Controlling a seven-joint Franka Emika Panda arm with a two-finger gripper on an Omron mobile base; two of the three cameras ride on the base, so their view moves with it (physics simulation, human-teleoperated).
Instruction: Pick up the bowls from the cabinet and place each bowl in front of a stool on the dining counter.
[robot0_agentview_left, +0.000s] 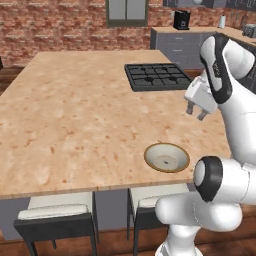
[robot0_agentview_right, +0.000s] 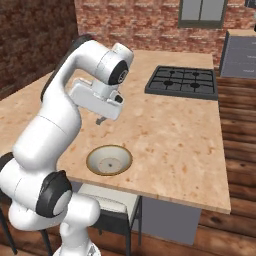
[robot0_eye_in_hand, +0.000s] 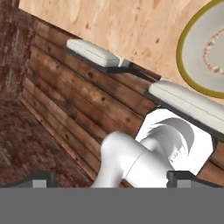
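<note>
Fingers (robot0_agentview_left: 196, 113) spread wide and empty, gripper (robot0_agentview_left: 195, 114) hanging above the cream bowl (robot0_agentview_left: 166, 157), arm bent

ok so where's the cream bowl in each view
Left base view: cream bowl low, right of centre, at the dining counter's near edge.
Right base view: bowl lower left, by the near edge.
Hand view: bowl cut off at upper right.
Shared landmark: the stool beneath it.

Two rear base views over shared dining counter (robot0_agentview_left: 75, 125)
</note>
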